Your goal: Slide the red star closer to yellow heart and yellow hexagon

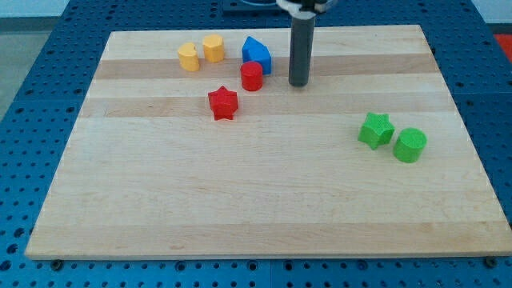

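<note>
Blocks nearest the view's bottom are a green star (375, 130) and a green cylinder (410, 145), just beside each other at the counter's (240, 208) right side, well apart from the rest. Farther up, left of centre, sits the red star (223, 103), with a red cylinder (252, 76) just up and right of it, touching a blue block (257, 54). Beyond lie the yellow heart (189, 58) and yellow hexagon (213, 48), side by side, while my tip (298, 83), a plain rod with no claw to clench or release, rests right of the red cylinder.

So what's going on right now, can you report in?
My tip on the board, right of the red cylinder, touching nothing. Red star below-right of yellow heart and yellow hexagon, apart from both. Path between clear.
</note>
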Motion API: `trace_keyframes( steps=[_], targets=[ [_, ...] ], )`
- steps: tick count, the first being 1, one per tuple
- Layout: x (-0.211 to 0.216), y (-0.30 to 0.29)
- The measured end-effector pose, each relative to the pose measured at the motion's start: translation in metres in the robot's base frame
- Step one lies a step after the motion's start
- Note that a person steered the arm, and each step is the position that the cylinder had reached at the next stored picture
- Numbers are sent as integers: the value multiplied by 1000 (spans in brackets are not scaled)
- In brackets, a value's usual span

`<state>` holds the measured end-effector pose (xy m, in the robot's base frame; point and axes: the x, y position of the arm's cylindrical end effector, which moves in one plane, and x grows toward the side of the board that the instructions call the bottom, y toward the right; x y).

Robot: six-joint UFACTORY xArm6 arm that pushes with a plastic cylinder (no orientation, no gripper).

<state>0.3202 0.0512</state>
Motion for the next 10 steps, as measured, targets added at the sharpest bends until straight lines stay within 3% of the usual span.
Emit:
trace_keyframes(
  steps=[2, 4, 6, 8, 9, 10],
  targets=[
    [1, -119],
    [66, -135],
    [148, -238],
    [78, -184],
    [57, -229],
    [76, -260]
  ],
)
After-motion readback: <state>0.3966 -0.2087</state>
